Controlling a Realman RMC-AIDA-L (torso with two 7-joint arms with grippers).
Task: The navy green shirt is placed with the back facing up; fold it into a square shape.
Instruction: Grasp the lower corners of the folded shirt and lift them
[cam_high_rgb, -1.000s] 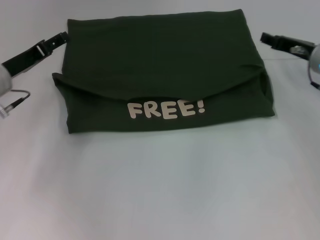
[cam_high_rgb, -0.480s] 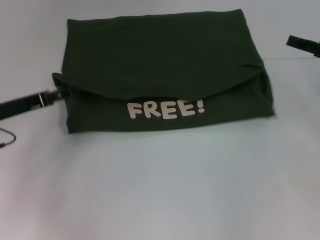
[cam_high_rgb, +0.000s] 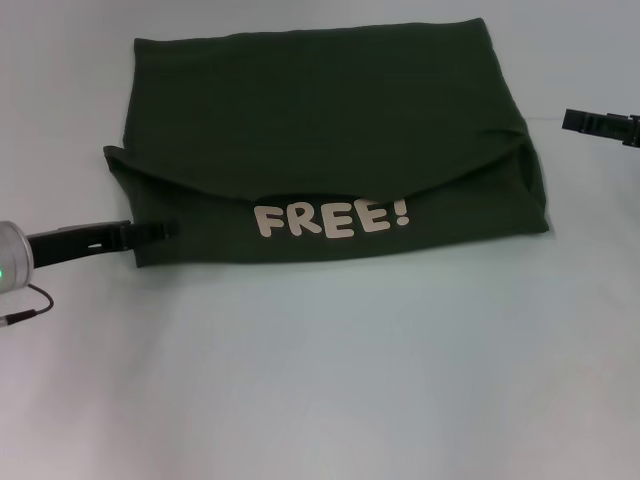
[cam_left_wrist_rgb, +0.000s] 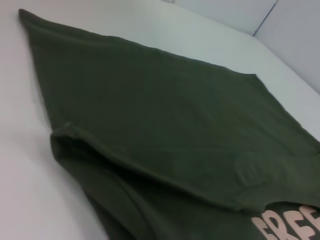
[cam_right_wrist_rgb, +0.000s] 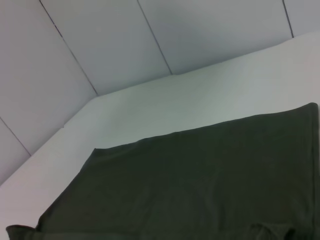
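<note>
The left end effector (cam_high_rgb: 165, 229) has dropped along the shirt's left side to its near-left corner, tips touching the cloth, and I cannot tell whether they pinch it. The shirt (cam_high_rgb: 330, 130) lies mid-desk (cam_high_rgb: 330, 380), folded to a rough rectangle, "FREE!" lettering (cam_high_rgb: 332, 218) showing. Likely a closing tidy-up. The right end effector (cam_high_rgb: 572, 121), grip unreadable, has pulled back clear of the far-right edge.

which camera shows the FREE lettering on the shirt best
The head view: the whole FREE! lettering faces it on the navy green shirt. The left wrist view catches only cropped letters; the right wrist view shows plain fabric.
</note>
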